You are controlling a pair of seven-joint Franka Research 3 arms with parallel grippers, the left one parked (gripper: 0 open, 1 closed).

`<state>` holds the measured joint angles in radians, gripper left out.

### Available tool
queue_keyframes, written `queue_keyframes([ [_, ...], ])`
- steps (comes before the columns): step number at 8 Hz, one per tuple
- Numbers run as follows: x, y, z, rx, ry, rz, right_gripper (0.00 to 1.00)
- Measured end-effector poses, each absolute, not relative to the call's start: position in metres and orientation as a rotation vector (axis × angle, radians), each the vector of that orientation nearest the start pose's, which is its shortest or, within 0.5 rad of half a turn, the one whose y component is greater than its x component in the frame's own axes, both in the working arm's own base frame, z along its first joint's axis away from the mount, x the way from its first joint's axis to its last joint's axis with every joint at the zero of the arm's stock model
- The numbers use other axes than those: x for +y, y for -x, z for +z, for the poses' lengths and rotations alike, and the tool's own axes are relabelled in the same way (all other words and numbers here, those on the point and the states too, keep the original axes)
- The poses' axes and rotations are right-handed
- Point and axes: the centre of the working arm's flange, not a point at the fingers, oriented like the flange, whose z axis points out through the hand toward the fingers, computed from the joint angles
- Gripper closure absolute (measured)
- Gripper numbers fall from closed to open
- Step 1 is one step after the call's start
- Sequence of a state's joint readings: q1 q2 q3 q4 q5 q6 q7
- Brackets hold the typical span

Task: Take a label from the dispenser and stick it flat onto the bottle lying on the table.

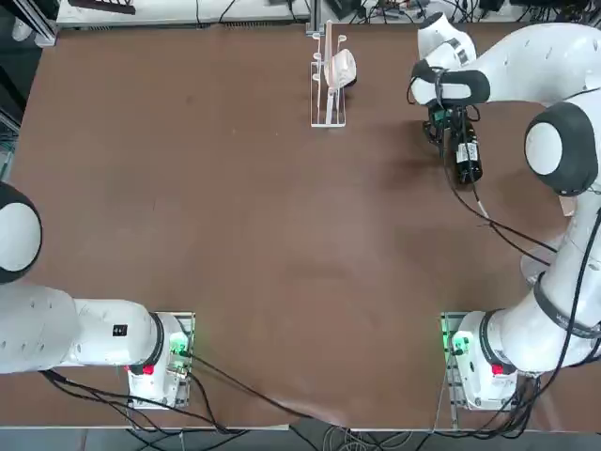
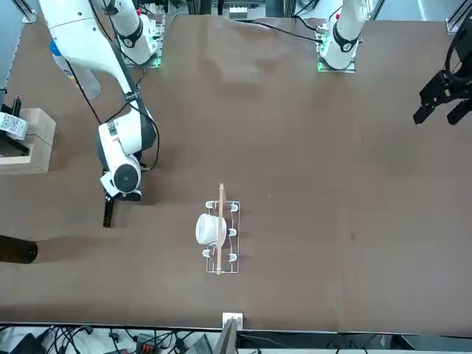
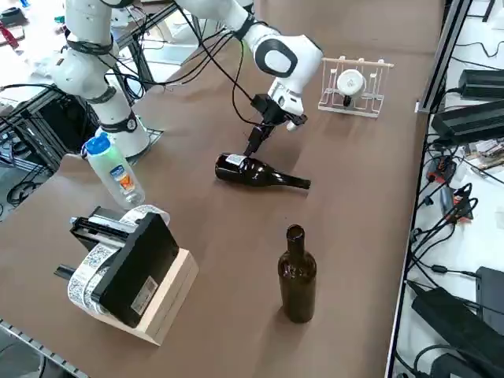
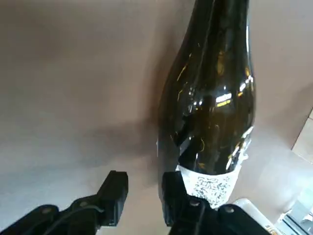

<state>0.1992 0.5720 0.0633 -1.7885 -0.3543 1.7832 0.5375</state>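
Observation:
The dark bottle (image 3: 260, 173) lies on its side on the table, neck pointing away from my arm's base (image 1: 469, 162). A small white printed label (image 4: 212, 186) sits on the bottle's body near its base, also seen as a white patch (image 3: 235, 161). My right gripper (image 4: 144, 196) hangs low just beside the bottle's base end (image 3: 253, 147). It is open, with bare table showing in the gap, and one finger (image 4: 173, 196) is right against the bottle's side next to the label. A white wire rack with a white cup stands apart at the far edge (image 3: 353, 83).
A second dark bottle (image 3: 297, 276) stands upright near the table's right edge. A clear plastic bottle with a blue cap (image 3: 114, 172) and a black device on a wooden block (image 3: 134, 276) with a printed roll stand on the table past the lying bottle's base.

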Motion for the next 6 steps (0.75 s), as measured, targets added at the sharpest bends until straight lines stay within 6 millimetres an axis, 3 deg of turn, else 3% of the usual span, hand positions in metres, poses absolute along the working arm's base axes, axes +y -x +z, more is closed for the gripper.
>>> queue_keyframes([
  [6,0.1241,-0.5758,0.1943,0.163,3.528,0.755,0.54],
])
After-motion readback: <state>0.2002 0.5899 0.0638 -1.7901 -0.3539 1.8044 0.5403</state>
